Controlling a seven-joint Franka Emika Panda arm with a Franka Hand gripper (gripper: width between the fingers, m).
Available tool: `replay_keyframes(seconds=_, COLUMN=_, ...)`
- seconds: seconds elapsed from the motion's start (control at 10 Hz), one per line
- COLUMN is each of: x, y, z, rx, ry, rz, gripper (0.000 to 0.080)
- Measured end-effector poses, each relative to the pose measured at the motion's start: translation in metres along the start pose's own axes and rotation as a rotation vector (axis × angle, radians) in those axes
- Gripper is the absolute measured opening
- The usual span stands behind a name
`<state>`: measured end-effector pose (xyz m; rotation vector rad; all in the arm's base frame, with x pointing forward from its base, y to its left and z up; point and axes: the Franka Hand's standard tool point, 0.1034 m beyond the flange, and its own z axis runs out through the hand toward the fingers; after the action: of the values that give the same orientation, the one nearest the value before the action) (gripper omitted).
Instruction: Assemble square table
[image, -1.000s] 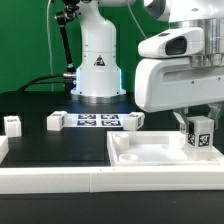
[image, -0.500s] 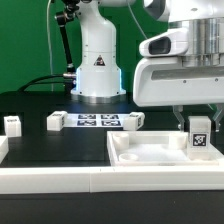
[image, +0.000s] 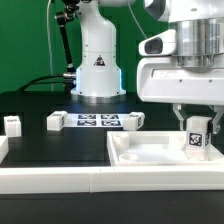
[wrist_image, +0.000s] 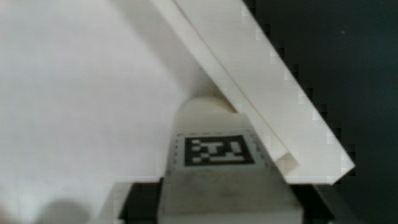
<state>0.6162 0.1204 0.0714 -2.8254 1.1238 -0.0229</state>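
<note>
Black-and-white-tagged leg (image: 197, 140) in claw (image: 197, 123), over tabletop (image: 140, 160)

- Open room is left over the tabletop (image: 150, 155) toward the exterior view's left.
- Its right side is taken up by the leg (image: 196, 135) clamped in the tool (image: 197, 123), with the raised rim (wrist_image: 246, 65) just beside it (contact cannot be told).
- The black table (image: 50, 145) is dotted with loose legs (image: 56, 120) and the marker board (image: 97, 121).
- The front is barred by the long rail (image: 50, 180).
</note>
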Motion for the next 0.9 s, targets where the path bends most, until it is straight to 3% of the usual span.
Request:
replay_keyframes(seconds=0.3, x=-0.0018, y=-0.0013, z=0.0002, rx=0.004, ry=-0.006, rz=0.227, gripper=0.029)
replay_keyframes(seconds=0.6, x=-0.0021, y=-0.0016, z=0.0007, rx=0.007, ry=-0.01, rz=0.272, gripper=0.0291)
replay_keyframes(seconds=0.7, x=-0.0022, y=-0.0015, z=0.001, rx=0.007, ry=-0.011, rz=0.235, gripper=0.0488)
replay_keyframes(seconds=0.8, x=-0.0021, y=-0.0012, z=0.0013, rx=0.007, ry=-0.011, rz=0.211, gripper=0.0596)
replay_keyframes(seconds=0.9, x=-0.0018, y=-0.0008, z=0.0017, rx=0.006, ry=-0.01, rz=0.167, gripper=0.0596)
